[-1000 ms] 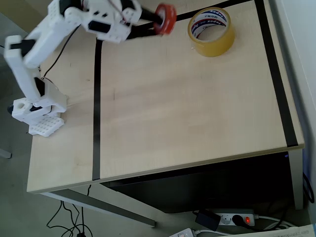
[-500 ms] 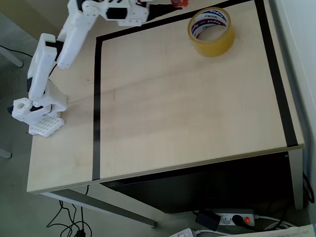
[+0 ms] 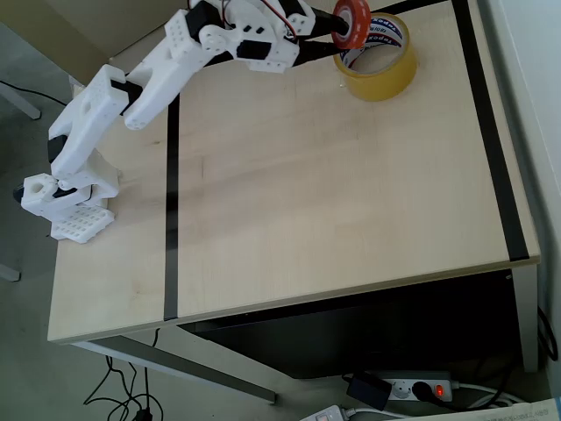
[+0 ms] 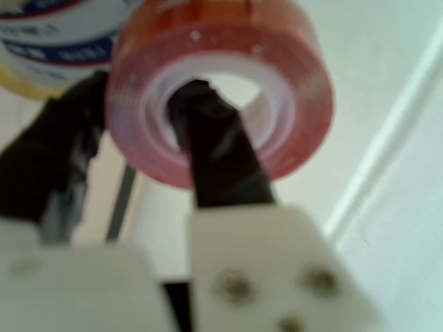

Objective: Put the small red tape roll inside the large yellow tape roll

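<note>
Swung rightward, tool (image 3: 337, 26) holds red roll (image 3: 353, 21) over yellow roll (image 3: 386, 74).

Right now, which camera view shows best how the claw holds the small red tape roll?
The wrist view: the small red tape roll is close, with one dark finger through its core and the other outside. The overhead view shows the roll small, held beside the large yellow tape roll.

In the overhead view, a pale wood-grain surface (image 3: 333, 193) edged with a frame of black tape lines (image 3: 171, 193) stands on grey metal legs (image 3: 202, 368) over a grey floor (image 3: 26, 351), where dark cables (image 3: 123, 395) trail and a power strip (image 3: 412, 388) glows with a red switch.
</note>
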{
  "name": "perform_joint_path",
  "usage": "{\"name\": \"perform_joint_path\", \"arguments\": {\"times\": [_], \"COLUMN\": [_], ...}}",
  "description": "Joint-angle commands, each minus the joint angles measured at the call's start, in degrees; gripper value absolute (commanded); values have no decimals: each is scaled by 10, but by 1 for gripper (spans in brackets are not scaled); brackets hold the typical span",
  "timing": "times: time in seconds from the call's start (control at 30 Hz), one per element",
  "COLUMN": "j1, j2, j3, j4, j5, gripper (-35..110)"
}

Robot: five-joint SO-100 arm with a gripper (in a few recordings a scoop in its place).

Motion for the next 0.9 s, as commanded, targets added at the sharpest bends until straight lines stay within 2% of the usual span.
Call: {"name": "perform_joint_path", "arguments": {"times": [0.0,0.13,0.37,0.6,0.67,0.8,0.87], "j1": [-5,-4,-3,5,8,13,18], "j2": [20,5,-7,-9,-9,-5,14], "j3": [-76,-78,-89,-96,-111,-178,-180], "j4": [-25,-24,-3,12,32,133,195], "j5": [6,6,6,6,6,6,6], "gripper": [0,0,15,18,17,0,0]}}
